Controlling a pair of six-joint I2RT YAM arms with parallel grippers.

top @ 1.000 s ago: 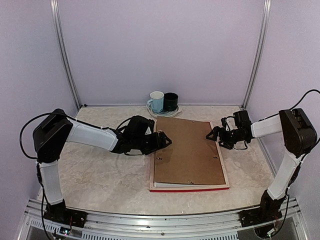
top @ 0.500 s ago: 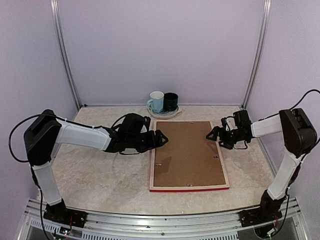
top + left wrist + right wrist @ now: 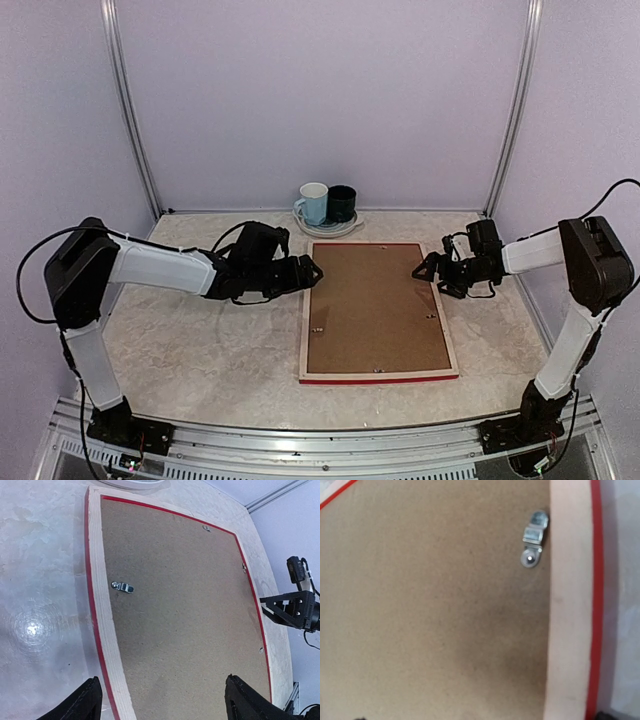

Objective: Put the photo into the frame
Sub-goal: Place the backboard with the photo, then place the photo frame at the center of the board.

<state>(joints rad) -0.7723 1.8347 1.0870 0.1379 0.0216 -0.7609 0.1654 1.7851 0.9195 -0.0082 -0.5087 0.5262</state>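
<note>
**Frame lying face down, both grippers open at its sides**

Frame (image 3: 380, 377) is lying flat in the middle of the table (image 3: 200, 340), pale wood back facing up, and a brown backing board (image 3: 375, 305) is filling its opening. A metal clip (image 3: 122, 586) is sitting on the board near the left rail. I am holding the left gripper (image 3: 312, 272) at the frame's far left edge, jaws spread wide and gripping nothing. The right gripper (image 3: 420, 270) is facing it from the far right edge, also parted and empty. Two mugs (image 3: 327, 203) are standing just beyond the far edge.
</note>
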